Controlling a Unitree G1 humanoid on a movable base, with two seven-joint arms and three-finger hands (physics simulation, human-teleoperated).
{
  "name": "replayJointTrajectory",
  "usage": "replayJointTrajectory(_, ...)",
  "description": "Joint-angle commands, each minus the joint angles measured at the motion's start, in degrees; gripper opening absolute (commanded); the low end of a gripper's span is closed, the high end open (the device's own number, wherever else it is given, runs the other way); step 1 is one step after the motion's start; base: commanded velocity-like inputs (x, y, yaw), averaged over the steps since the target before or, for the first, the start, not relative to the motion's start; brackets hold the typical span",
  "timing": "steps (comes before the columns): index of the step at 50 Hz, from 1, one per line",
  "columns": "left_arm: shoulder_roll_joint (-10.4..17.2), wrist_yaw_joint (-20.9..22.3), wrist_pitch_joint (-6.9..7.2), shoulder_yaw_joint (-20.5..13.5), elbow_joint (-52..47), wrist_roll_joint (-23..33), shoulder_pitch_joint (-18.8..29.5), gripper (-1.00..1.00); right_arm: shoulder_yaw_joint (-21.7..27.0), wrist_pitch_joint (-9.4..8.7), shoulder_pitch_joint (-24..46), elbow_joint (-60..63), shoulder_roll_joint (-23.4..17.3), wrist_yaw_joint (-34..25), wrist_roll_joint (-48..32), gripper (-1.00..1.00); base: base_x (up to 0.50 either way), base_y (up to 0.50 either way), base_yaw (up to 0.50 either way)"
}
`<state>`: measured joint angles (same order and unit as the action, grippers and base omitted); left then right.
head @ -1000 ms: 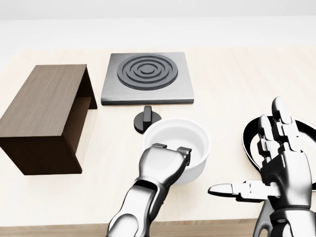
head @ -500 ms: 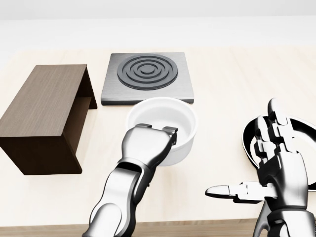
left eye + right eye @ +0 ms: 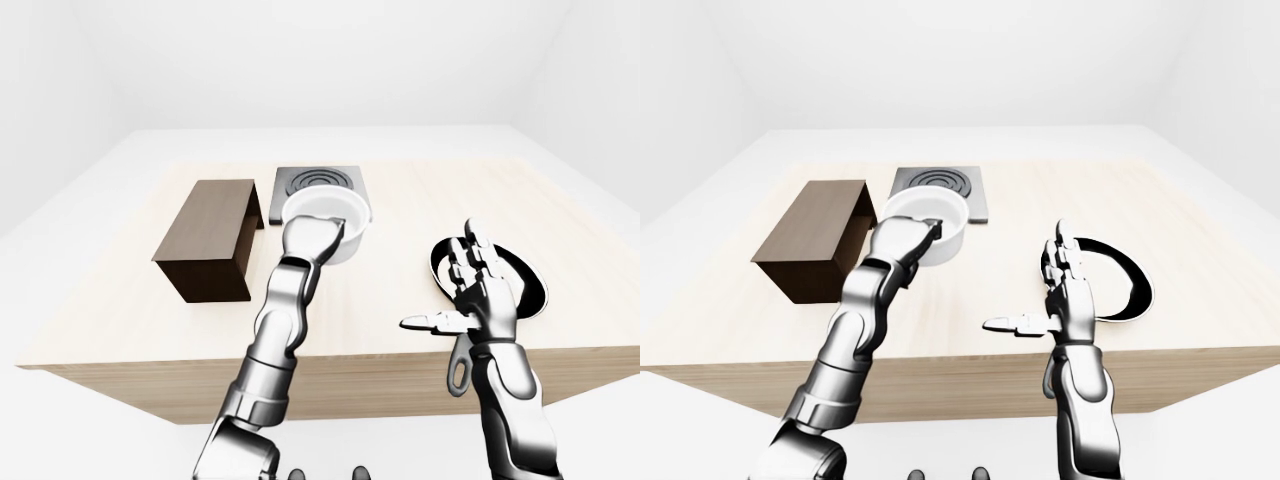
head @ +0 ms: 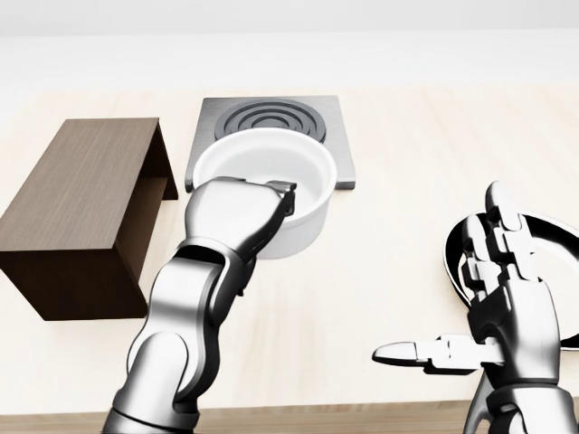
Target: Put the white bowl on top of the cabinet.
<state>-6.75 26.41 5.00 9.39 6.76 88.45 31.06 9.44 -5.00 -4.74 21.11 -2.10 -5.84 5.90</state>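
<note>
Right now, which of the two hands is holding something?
The left hand: its fingers grip the white bowl's rim. The right hand is spread open, holding nothing.

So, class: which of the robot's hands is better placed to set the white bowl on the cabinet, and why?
The left. Its left hand already grips the white bowl, with the cabinet just to the left. The right hand hangs open, far right over the dark pan.

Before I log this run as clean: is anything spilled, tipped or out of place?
Nothing stands out. The left hand grips the white bowl by its rim, upright and empty, beside the cabinet. The stove plate lies flat; the right hand is open over the dark pan.
</note>
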Motion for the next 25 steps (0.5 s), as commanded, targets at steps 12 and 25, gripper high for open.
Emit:
replayJointTrajectory(12, 6.1, 2.5, 0.00, -5.2, -0.1, -1.5, 10.7, -1.00, -0.5, 0.00, -0.1, -0.2, 0.2, 0.1, -0.5, 1.00, 0.00, 0.00, 0.00)
replayJointTrajectory(25, 10.3, 2.2, 0.00, -7.5, 2.9, -5.1, 15.3, -1.00, -1.0, 0.00, -0.1, -0.7, 0.3, 0.2, -0.9, 1.00, 0.00, 0.00, 0.00)
